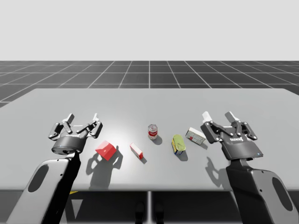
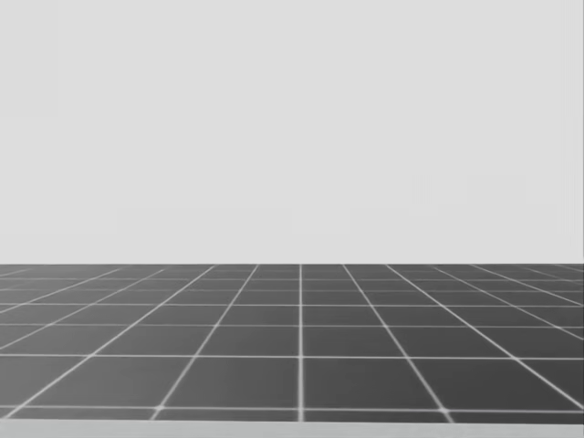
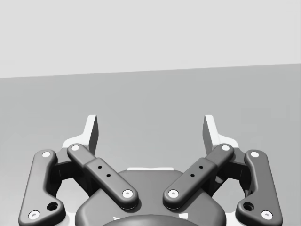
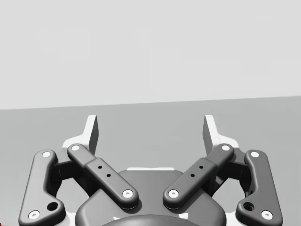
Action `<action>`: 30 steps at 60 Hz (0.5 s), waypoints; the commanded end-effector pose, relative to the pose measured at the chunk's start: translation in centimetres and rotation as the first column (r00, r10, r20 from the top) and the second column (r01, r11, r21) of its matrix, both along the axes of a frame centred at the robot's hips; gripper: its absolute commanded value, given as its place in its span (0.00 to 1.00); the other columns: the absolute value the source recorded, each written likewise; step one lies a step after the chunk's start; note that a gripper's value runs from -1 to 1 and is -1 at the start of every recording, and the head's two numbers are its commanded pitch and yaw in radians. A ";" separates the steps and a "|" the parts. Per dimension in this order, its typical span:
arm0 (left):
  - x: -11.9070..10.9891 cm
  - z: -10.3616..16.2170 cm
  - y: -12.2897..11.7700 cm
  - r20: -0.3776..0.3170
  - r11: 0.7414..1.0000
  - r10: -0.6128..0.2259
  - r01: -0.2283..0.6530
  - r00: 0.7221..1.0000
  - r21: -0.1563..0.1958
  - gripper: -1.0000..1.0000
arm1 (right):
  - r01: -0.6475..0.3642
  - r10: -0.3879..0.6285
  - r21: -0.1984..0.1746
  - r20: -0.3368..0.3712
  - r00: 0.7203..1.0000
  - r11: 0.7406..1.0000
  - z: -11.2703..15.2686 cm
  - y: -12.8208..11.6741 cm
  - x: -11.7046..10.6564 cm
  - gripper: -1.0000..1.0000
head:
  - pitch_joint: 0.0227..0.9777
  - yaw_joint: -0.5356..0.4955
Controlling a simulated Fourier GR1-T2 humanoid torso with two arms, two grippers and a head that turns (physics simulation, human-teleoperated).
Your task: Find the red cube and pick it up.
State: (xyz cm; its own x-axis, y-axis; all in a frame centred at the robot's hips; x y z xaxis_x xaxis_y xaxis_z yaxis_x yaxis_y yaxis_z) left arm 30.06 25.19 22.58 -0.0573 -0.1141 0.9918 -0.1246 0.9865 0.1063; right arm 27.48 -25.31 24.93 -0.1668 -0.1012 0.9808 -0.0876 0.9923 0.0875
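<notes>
The red cube (image 1: 106,150) rests on the grey table (image 1: 149,100), left of centre near the front edge. My left gripper (image 1: 83,119) hovers just to the cube's left and a little behind it, fingers spread open and empty. In the left wrist view that gripper (image 3: 150,128) stands open over bare table. My right gripper (image 1: 218,116) is open and empty at the right side of the table, far from the cube. In the right wrist view the gripper (image 4: 150,128) is open with nothing between its fingers.
Right of the cube lie a small red-and-white box (image 1: 137,150), a red can (image 1: 153,131) standing upright, a yellow-green can (image 1: 178,144) standing upright too and a white-and-green box (image 1: 195,136) close to my right gripper. The head view looks over the dark gridded floor (image 2: 292,342).
</notes>
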 end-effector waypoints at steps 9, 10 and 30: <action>0.0 0.0 0.0 -0.002 1.000 -0.001 0.001 1.000 0.001 0.00 | 0.010 -0.009 -0.025 0.038 0.999 1.000 0.0 -0.1 -0.1 0.00 | 0.05 0.54; 0.0 0.0 0.0 -0.002 1.000 -0.001 0.001 1.000 0.000 0.00 | 0.010 -0.010 -0.024 0.033 0.999 1.000 0.0 -0.1 -0.1 0.00 | 0.06 0.54; 0.0 -0.1 -0.1 -0.008 1.000 0.003 -0.003 1.000 0.009 0.00 | 0.028 -0.026 -0.060 0.037 0.999 0.998 -0.1 -0.1 0.0 0.00 | 0.38 0.55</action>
State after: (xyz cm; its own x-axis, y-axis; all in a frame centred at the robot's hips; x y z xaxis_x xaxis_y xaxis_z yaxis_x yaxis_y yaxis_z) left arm 30.03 25.11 22.56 -0.0523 -0.1194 0.9915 -0.1253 0.9858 0.1121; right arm 27.47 -25.34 24.85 -0.2013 -0.0534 0.9781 -0.0696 0.9968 0.0401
